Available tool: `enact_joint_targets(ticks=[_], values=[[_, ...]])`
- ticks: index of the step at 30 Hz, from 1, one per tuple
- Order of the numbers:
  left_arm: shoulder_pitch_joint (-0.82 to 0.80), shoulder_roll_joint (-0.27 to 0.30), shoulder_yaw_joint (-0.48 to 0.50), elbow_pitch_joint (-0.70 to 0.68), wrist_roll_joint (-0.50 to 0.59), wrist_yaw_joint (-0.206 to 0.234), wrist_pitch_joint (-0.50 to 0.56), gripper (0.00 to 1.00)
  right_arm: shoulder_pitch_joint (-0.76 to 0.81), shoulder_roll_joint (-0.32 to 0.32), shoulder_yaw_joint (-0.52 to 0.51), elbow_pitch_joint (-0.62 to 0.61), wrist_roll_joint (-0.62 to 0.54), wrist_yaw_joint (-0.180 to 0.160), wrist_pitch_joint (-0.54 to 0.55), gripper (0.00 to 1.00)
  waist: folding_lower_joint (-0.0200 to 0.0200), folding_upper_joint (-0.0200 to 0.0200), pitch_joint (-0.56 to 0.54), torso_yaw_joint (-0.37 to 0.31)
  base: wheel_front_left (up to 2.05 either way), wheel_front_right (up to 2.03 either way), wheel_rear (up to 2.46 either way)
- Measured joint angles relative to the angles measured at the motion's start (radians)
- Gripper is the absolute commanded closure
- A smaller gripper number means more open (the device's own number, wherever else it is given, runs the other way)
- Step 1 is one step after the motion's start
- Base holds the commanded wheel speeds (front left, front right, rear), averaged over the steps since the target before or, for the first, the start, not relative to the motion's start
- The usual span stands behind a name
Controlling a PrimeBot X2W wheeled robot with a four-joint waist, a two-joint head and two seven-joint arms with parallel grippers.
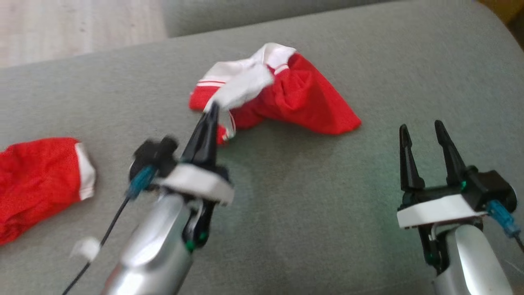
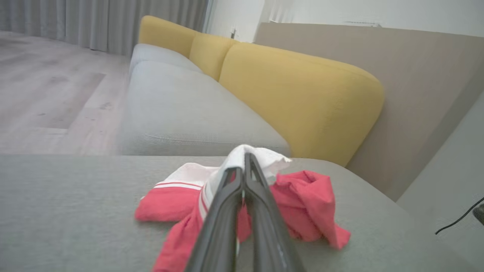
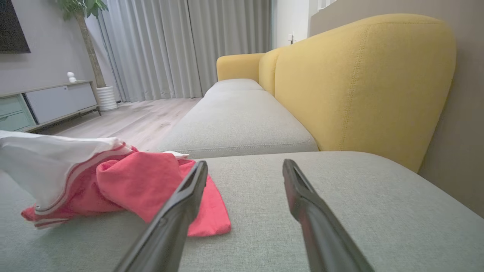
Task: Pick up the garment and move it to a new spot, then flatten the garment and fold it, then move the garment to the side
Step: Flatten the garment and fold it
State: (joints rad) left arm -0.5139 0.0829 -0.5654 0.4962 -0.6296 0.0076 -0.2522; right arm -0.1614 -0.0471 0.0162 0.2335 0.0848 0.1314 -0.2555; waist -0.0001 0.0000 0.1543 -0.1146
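While your left end effector [image 1: 213, 107] had its two dark fingers clenched on the white band of the garment [image 1: 303, 98], your right end effector [image 1: 421, 127] stood released. Its fingers were spread with nothing between them, and it was well apart from the cloth, over the right side of the grey seat cushion [image 1: 286, 213]. You had the garment, red with white trim and thin red stripes, lying crumpled near the middle of that cushion, toward its far edge. Its white part was drawn up toward the left fingertips, and its red body was bunched and resting on the fabric. In your left wrist view the left end effector [image 2: 245, 156] showed its fingers closed side by side, with the white cloth wrapped over their tips and the garment [image 2: 302, 200] spilling red to both sides below. In your right wrist view the right end effector [image 3: 245, 164] was open above the bare cushion, and the garment [image 3: 151, 181] lay beside its left finger, which overlapped the red edge in that picture; you could not tell whether they touched. A second red piece [image 1: 37, 180] with a white hem lay at the cushion's left edge, well apart from the garment. Behind the seat rose a yellow backrest [image 3: 363, 83].
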Motion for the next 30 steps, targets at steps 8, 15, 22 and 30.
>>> enact_joint_targets(ticks=[8, 15, 22, 30], values=[[0.212, 0.081, 0.142, -0.206, 0.108, -0.002, 0.0, 1.0, 0.056, 0.0, -0.01, 0.033, 0.003, 0.0, 0.0, 0.0, 0.0, 0.0, -0.071, 0.081, 0.0, 0.0, 0.0], [0.374, 0.128, 0.147, -0.264, 0.161, 0.006, 0.0, 1.0, 0.086, 0.0, -0.013, 0.062, 0.003, 0.0, 0.0, 0.0, -0.0001, 0.0, -0.117, 0.133, 0.0, 0.0, 0.0], [0.423, 0.158, 0.084, -0.201, 0.276, 0.032, 0.0, 1.0, 0.096, 0.0, -0.013, 0.079, 0.001, 0.0, 0.0, 0.0, 0.0, 0.0, -0.142, 0.158, 0.0, 0.0, 0.0], [0.463, 0.113, 0.096, -0.093, 0.318, 0.087, 0.0, 0.0, 0.096, 0.0, -0.016, 0.091, -0.007, 0.0, 0.0, 0.0, 0.0001, 0.0, -0.152, 0.155, 0.0, 0.0, 0.0]])
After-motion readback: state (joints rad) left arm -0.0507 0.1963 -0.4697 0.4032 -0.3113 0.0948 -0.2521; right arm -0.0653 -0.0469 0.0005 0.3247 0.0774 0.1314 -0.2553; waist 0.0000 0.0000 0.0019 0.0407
